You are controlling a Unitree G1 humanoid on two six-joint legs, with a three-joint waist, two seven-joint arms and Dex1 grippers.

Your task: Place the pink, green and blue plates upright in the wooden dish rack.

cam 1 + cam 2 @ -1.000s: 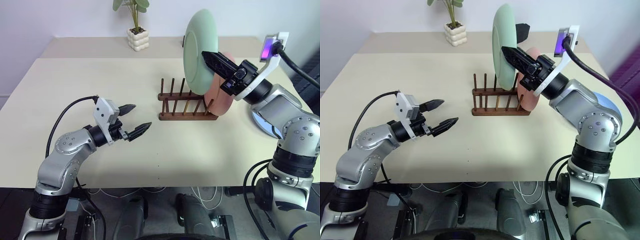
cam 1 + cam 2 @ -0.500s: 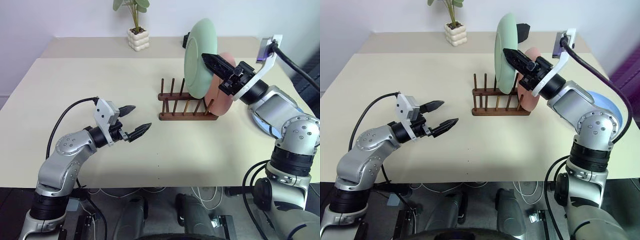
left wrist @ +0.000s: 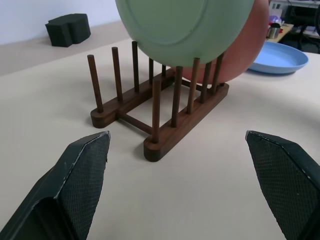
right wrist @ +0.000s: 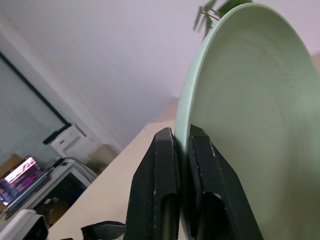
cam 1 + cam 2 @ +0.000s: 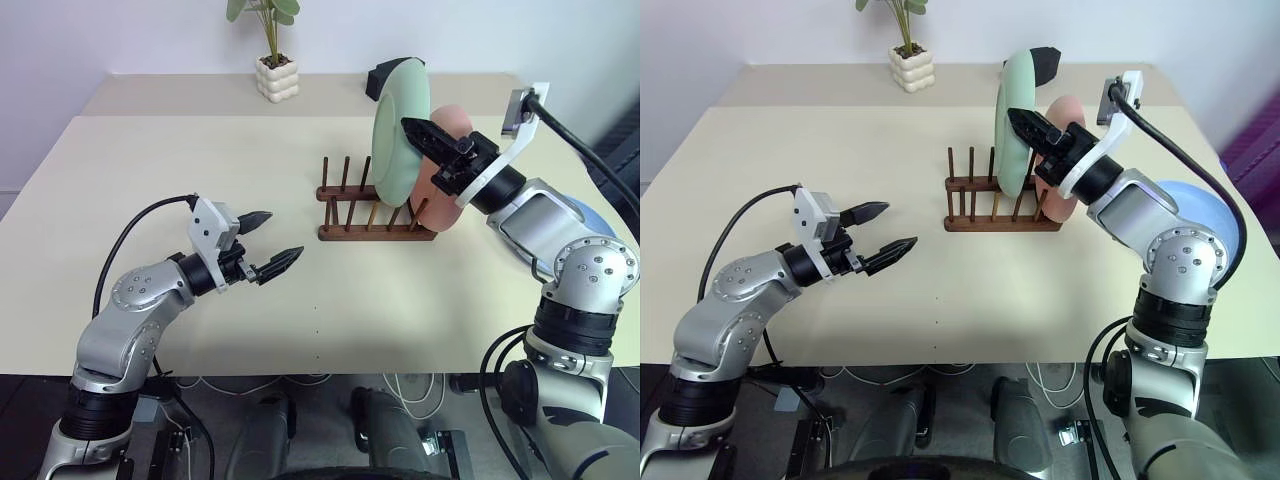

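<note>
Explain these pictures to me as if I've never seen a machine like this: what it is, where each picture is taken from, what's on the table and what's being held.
This is a humanoid robot with two arms, each ending in jaws of two black fingers. Two pictures come from cameras in its head, looking down over the arms. The other two come from cameras on the wrists, looking along the fingers.

On the table stands a wooden dish rack. A pink plate already stands upright at its right end. A blue plate lies flat further right. At the far edge are a potted plant and a black block.

The right gripper is shut on the rim of the green plate, holding it upright over the rack, beside the pink one. The left gripper hangs open and empty above the table, left of the rack.
</note>
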